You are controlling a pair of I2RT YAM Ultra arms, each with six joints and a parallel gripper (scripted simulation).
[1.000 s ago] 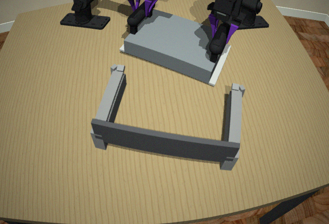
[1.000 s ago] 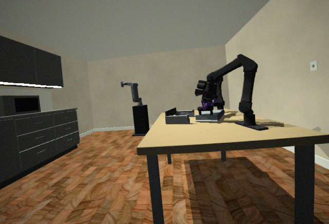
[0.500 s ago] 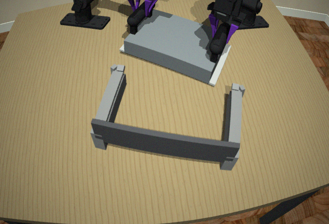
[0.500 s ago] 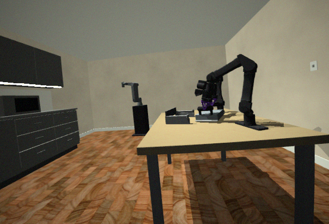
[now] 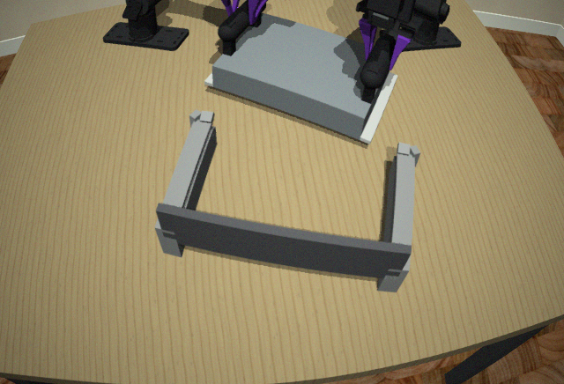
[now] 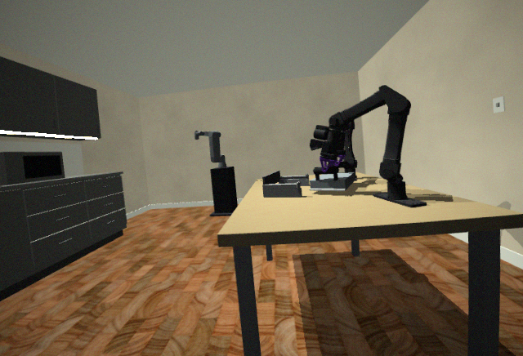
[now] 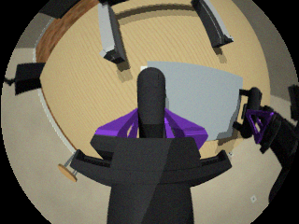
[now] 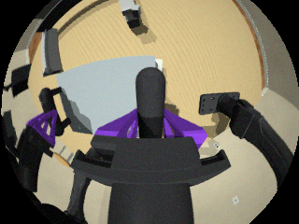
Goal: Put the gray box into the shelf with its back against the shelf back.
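The gray box point(image 5: 291, 59) point(image 6: 327, 182) point(image 7: 201, 95) point(image 8: 107, 89) lies level on or just above the table, outside the shelf, with a thin white plate point(image 5: 382, 108) under it. I cannot tell whether it touches the table. My left gripper point(image 5: 380, 62) point(image 7: 150, 111) is shut on a black handle point(image 5: 372, 75) at one side of the box. My right gripper point(image 5: 241, 18) point(image 8: 150, 111) is shut on the other black handle point(image 5: 230, 30). The shelf point(image 5: 282, 245) point(image 6: 282, 189) stands in front, its open end facing the box and a rail along each side. The fingertips are partly hidden.
The shelf's rails point(image 5: 189, 161) point(image 5: 403, 193) have small gray end pieces nearest the box. A strip of table point(image 5: 291, 143) separates box and shelf. The arm bases point(image 5: 145, 36) point(image 5: 444, 38) stand behind the box. One box corner is close to a rail end.
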